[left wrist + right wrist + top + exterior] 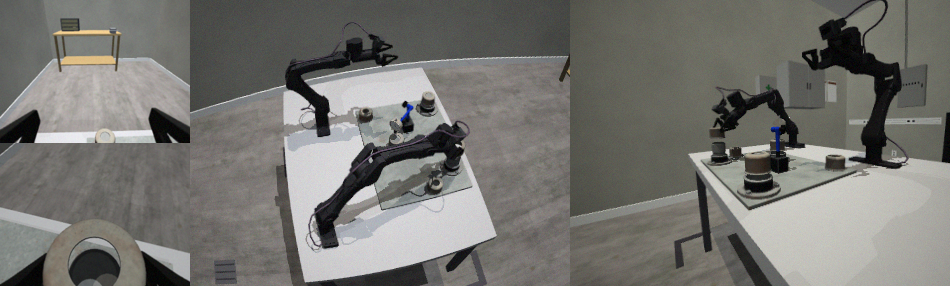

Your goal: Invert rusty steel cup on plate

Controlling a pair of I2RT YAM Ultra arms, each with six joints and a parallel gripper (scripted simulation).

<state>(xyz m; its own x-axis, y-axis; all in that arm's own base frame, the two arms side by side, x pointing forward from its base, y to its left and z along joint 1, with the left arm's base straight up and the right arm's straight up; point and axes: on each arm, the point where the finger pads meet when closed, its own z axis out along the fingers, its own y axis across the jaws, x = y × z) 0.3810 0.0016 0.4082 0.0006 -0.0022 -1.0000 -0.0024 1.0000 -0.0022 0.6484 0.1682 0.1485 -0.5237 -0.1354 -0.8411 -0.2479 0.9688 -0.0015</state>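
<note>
Hanging just above its fixture (452, 163) (719, 148) (94, 262), the rusty cup (460, 146) (717, 133) (57, 253) sits gripped in the right claw (457, 150) (718, 128) (94, 257), and a sideways move begun too low could clip the fixture's top, knocking the cup crooked or twisting it loose before it reaches the plate (390, 195) (810, 185) (19, 245).
</note>
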